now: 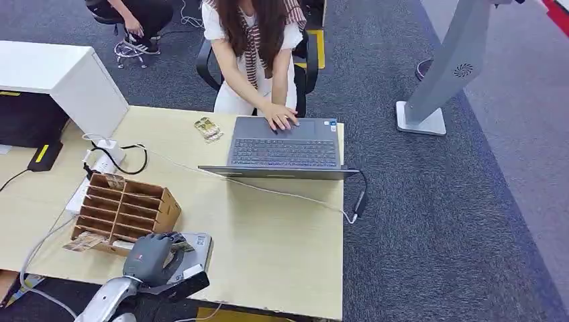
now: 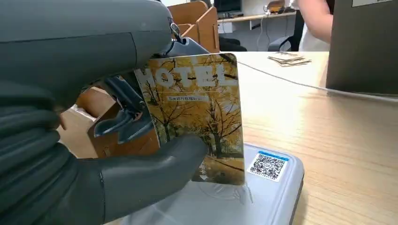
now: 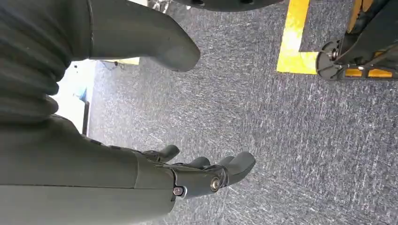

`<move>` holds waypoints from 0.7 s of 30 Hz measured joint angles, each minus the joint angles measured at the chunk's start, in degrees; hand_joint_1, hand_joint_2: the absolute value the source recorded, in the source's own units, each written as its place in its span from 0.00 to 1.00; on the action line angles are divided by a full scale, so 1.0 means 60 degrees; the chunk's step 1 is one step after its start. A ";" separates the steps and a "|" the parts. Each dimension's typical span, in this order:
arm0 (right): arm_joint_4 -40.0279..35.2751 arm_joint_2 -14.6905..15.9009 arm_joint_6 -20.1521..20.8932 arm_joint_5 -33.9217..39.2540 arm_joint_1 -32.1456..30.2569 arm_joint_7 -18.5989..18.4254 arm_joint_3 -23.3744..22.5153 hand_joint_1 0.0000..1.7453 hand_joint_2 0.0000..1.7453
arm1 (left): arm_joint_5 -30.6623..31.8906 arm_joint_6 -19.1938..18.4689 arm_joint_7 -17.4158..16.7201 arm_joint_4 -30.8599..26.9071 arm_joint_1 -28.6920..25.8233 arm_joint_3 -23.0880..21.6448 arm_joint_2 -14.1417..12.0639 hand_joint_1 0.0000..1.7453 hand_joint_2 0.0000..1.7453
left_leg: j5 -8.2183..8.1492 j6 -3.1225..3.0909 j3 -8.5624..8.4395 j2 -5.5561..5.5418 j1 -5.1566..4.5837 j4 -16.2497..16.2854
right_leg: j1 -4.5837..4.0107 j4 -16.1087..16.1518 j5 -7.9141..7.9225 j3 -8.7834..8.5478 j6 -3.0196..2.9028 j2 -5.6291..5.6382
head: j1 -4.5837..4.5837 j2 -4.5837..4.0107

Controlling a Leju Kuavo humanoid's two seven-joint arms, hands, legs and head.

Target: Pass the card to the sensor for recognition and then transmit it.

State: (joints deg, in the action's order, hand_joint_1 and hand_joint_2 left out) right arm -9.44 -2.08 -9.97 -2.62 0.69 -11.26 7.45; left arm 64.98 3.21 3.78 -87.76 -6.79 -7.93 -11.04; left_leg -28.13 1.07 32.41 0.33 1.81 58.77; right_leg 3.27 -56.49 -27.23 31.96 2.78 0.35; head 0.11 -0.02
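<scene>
- Yellow-printed plastic card (image 2: 197, 112): held upright in the left hand (image 1: 156, 256), pinched between the thumb and the dark fingers (image 2: 124, 115); its lower edge is poised on or just above the sensor (image 2: 234, 201), contact not discernible.
- Handling, as judged: thin, light, stiff, glossy and liable to slip; best taken at the side edge, as now, with the printed face and lower corner left free.
- Sensor: grey flat-topped reader with a QR label (image 2: 267, 165) just beyond the card, set at the near edge of the desk (image 1: 268, 235), directly beneath the fingers.
- Cardboard sorter (image 1: 124, 211): just behind the fingers, close enough to be brushed on withdrawal.
- Open room: bare desk surface lies past the fingertips toward the laptop (image 1: 285, 144), at which a person (image 1: 251, 47) is seated; a white cable (image 1: 268, 190) crosses between.
- Right hand (image 3: 197, 171): nothing held, fingers loosely extended and apart, hanging over grey carpet (image 3: 300, 140).
</scene>
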 joint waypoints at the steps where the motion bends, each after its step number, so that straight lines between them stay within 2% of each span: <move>1: 0.0000 0.0000 0.0000 -0.0011 0.0000 0.0000 0.0000 0.00 1.00 | -0.0004 0.0000 0.0000 0.0004 0.0001 -0.0007 -0.0011 1.00 1.00 | 0.0000 0.0000 -0.0002 0.0000 0.0000 0.0000 | 0.0000 0.0000 0.0000 -0.0001 0.0000 0.0000 | 0.0000 0.0000; 10: 0.0000 0.0000 0.0000 -0.0018 0.0002 0.0004 0.0000 0.00 1.00 | -0.0029 0.0113 -0.0004 0.0018 0.0028 -0.0022 -0.0022 1.00 1.00 | 0.0002 0.0002 -0.0011 0.0000 0.0000 0.0000 | 0.0000 0.0000 0.0000 -0.0009 0.0000 0.0000 | 0.0000 0.0000; 16: 0.0000 -0.0007 -0.0036 0.0007 0.0000 0.0040 0.0000 0.00 1.00 | 0.0113 0.0849 0.0190 -0.0081 0.0044 -0.0051 0.0109 1.00 1.00 | 0.0004 0.0001 -0.0011 0.0000 0.0000 0.0000 | 0.0000 0.0000 0.0001 -0.0003 -0.0001 0.0001 | 0.0004 0.0000; 21: 0.0000 -0.0011 -0.0047 0.0000 0.0005 0.0095 0.0000 0.00 1.00 | 0.0040 0.1340 0.0481 -0.0858 0.0367 -0.0087 0.0273 1.00 1.00 | 0.0005 0.0000 -0.0007 -0.0003 0.0000 0.0001 | 0.0000 0.0000 0.0002 -0.0004 -0.0001 -0.0002 | 0.0000 0.0000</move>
State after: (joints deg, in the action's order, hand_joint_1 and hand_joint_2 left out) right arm -9.44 -2.14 -10.25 -2.62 0.72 -10.69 7.45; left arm 65.22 11.25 6.66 -92.90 -4.59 -8.46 -9.40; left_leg -28.10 1.07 32.37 0.32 1.81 58.77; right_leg 3.27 -56.49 -27.22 31.93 2.78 0.34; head 0.11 -0.02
